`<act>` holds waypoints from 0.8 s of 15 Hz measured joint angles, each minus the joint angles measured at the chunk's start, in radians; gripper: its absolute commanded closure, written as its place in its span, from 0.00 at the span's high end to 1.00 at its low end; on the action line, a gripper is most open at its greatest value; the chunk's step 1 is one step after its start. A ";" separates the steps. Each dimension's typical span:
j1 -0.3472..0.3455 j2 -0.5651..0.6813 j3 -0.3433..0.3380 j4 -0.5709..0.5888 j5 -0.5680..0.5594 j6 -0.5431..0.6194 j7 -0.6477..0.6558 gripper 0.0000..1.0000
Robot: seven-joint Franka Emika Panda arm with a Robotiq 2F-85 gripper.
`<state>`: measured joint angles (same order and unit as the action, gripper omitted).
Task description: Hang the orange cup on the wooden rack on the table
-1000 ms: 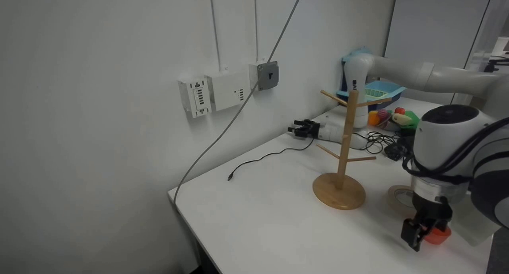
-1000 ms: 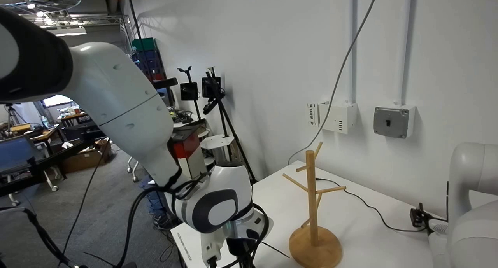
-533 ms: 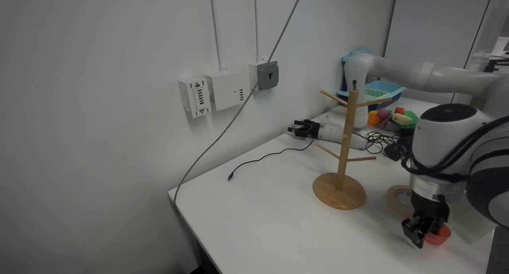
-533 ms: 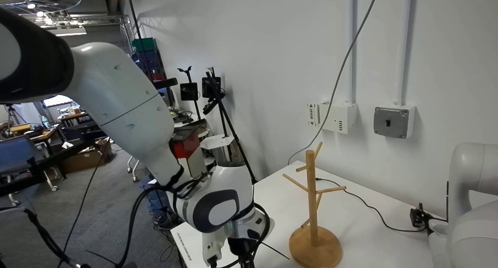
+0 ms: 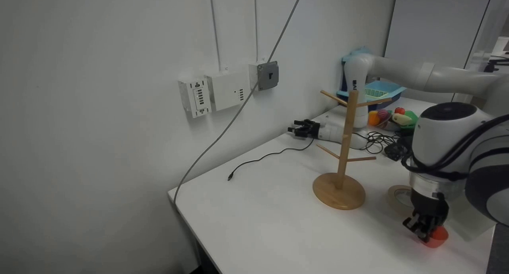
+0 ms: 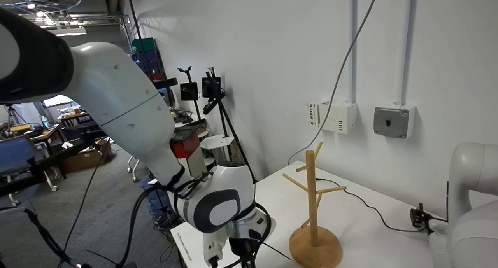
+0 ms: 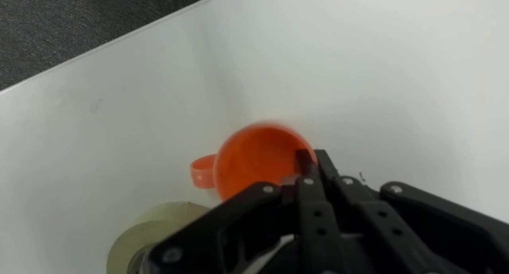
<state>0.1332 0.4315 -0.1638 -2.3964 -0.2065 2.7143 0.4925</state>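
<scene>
The orange cup (image 7: 254, 158) shows from above in the wrist view, its opening facing the camera and its handle (image 7: 203, 171) pointing left, away from the fingers. My gripper (image 7: 316, 158) is shut on the cup's wall: one finger (image 7: 304, 159) reaches inside the rim, the other finger (image 7: 327, 166) presses outside. In an exterior view the cup (image 5: 438, 236) is low at the right side of the white table (image 5: 278, 218), partly behind the gripper. Whether it touches the tabletop I cannot tell. The wooden rack (image 5: 348, 142) stands upright, its pegs bare.
A beige tape roll (image 7: 139, 234) lies close to the cup, between it and the rack's base (image 5: 338, 192) in an exterior view. Behind the rack are a second arm's black gripper (image 5: 304, 129), a thin black cable (image 5: 274, 152) and toy food (image 5: 391, 117). The table edge (image 7: 119, 40) runs beyond the cup.
The jaws have come together and now pinch the cup's wall. In an exterior view the cup has shifted slightly left and down. The arm has moved only a little.
</scene>
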 measured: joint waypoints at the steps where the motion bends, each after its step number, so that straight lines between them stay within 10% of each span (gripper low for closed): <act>1: 0.000 0.000 -0.001 0.000 0.000 0.000 0.000 0.01; 12: 0.008 -0.080 -0.002 0.000 -0.002 -0.058 -0.023 0.01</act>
<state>0.1409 0.3511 -0.1653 -2.3960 -0.2089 2.6561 0.4693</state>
